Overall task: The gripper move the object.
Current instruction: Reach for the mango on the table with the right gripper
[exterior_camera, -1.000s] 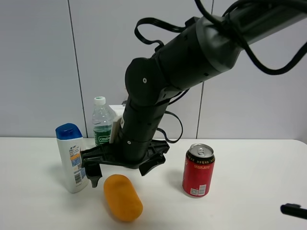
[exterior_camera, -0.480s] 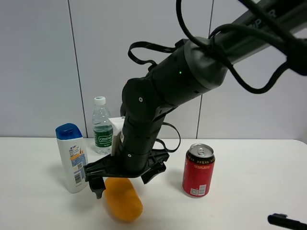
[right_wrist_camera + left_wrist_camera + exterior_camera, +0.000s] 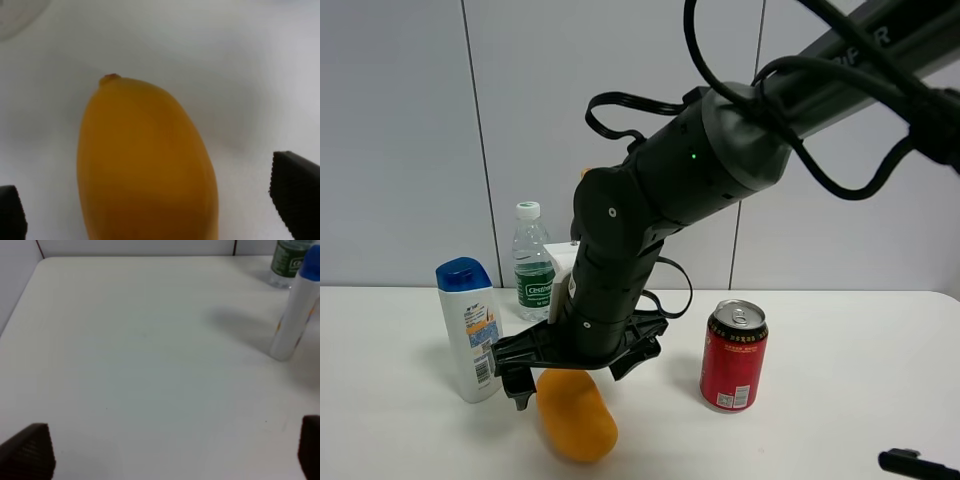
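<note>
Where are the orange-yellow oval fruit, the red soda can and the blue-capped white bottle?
Orange-yellow oval fruit (image 3: 578, 422), high view, its middle.
Red soda can (image 3: 733, 365), high view, its side.
Blue-capped white bottle (image 3: 475, 330), high view, its label.

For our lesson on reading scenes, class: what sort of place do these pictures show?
Probably a robotics lab or test bench: a large black robot arm reaches over a plain white table against bare wall panels, with unrelated props set out: an orange fruit, a red can, a water bottle.

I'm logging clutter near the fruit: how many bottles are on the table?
2. A blue-capped white bottle stands far left, and a water bottle is behind it, near the wall. The arm may hide more.
</note>
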`<action>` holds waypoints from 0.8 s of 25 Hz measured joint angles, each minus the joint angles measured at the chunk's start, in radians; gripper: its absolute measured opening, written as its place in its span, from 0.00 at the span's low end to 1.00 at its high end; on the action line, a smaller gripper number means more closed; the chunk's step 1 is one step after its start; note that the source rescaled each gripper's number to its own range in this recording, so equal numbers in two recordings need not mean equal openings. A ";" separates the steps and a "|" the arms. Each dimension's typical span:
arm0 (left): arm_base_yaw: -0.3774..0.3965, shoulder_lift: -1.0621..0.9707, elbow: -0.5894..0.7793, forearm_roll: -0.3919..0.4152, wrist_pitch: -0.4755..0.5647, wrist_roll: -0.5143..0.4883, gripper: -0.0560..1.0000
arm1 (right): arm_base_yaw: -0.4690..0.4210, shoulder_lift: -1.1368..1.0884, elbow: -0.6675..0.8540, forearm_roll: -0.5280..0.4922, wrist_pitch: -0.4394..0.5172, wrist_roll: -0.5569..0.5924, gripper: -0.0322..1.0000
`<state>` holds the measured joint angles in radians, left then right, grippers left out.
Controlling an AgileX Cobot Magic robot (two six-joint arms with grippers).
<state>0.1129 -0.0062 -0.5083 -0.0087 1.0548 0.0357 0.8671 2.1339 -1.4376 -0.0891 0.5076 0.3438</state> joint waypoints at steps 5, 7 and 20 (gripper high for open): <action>0.000 0.000 0.000 0.000 0.000 0.000 1.00 | 0.000 0.002 0.000 -0.009 -0.010 0.000 1.00; 0.000 0.000 0.000 0.001 0.000 0.000 1.00 | 0.000 0.002 0.000 -0.011 -0.010 0.000 0.99; 0.000 0.000 0.000 0.001 0.000 0.000 1.00 | 0.000 0.003 0.000 0.000 0.065 0.000 0.90</action>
<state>0.1129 -0.0062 -0.5083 -0.0078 1.0548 0.0357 0.8671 2.1371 -1.4376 -0.0895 0.5726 0.3438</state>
